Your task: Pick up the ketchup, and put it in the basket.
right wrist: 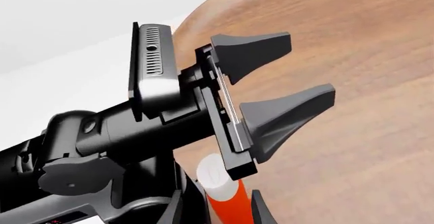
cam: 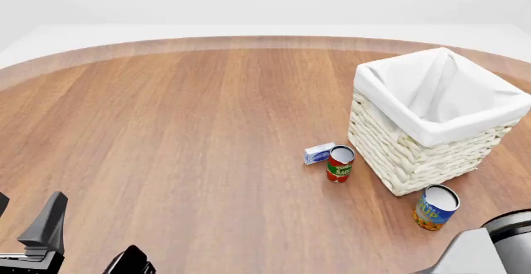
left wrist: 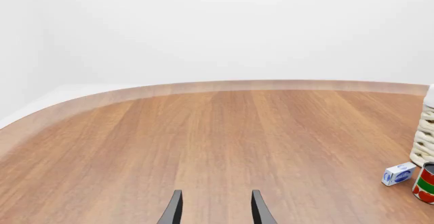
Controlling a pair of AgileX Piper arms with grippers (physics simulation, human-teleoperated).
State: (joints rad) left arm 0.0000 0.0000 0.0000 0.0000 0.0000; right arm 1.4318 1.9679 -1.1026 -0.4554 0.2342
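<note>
Two black fingers of the right pincer (right wrist: pixel 215 203) are seen open, apparently, at the orange-red, white-capped ketchup bottle (right wrist: pixel 224 201). The left pincer (left wrist: pixel 215 208) is held apart. At three o'clock on the wooden tabletop (cam: pixel 183 131), the cream wicker basket (cam: pixel 415 156) is placed.

**Both arms low at the near edge, both tools parted**

The left tool (cam: pixel 83 237) sits at the front view's lower left corner, its two dark fingers (left wrist: pixel 174 210) parted with a clear gap and nothing between them, hovering above the table (left wrist: pixel 224 137). The right arm shows only as a grey link at the lower right corner of the front view. In the right wrist view, the right tool (right wrist: pixel 215 208) is open at the ketchup (right wrist: pixel 222 196), fingers to either side of it. The left arm crosses that same view, its wrist camera housing and spread fingers visible.
</note>
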